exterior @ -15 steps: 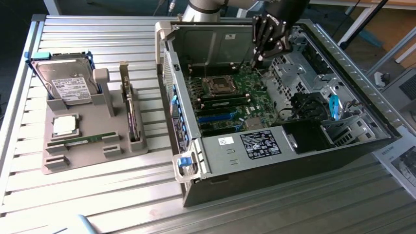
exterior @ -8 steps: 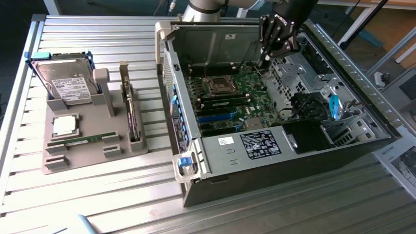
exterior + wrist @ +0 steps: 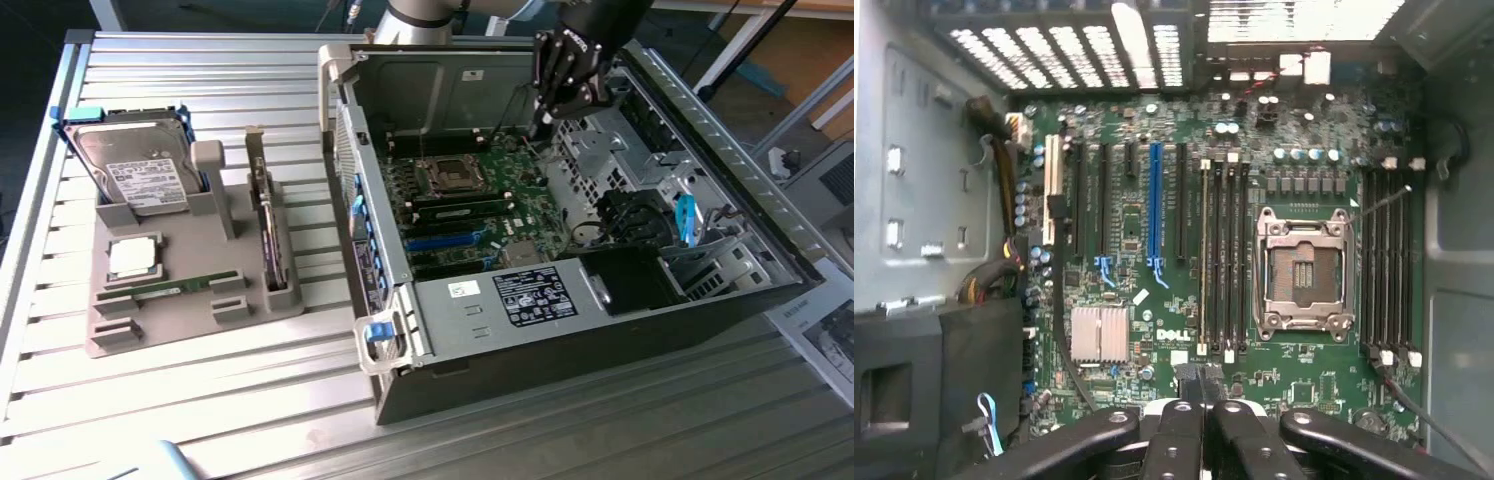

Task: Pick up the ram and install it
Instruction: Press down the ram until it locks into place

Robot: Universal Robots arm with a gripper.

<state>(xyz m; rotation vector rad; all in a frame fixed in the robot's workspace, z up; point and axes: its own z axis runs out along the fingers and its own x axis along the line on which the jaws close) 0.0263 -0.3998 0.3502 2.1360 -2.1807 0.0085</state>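
The pincer (image 3: 571, 100) hangs closed and empty inside the open computer case (image 3: 574, 330), above the motherboard (image 3: 1184, 250) near the empty processor socket (image 3: 1304, 275). The ram (image 3: 171, 290) lies flat in the grey holder (image 3: 187, 320) near the surface's (image 3: 240, 420) edge on the exterior view's left, well apart from the pincer, below the silver processor chip (image 3: 134, 257) and hard drive (image 3: 134, 175).

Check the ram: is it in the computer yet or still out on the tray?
Out. The ram lies flat in the grey tray beside the computer case, while the gripper hangs shut above the motherboard.
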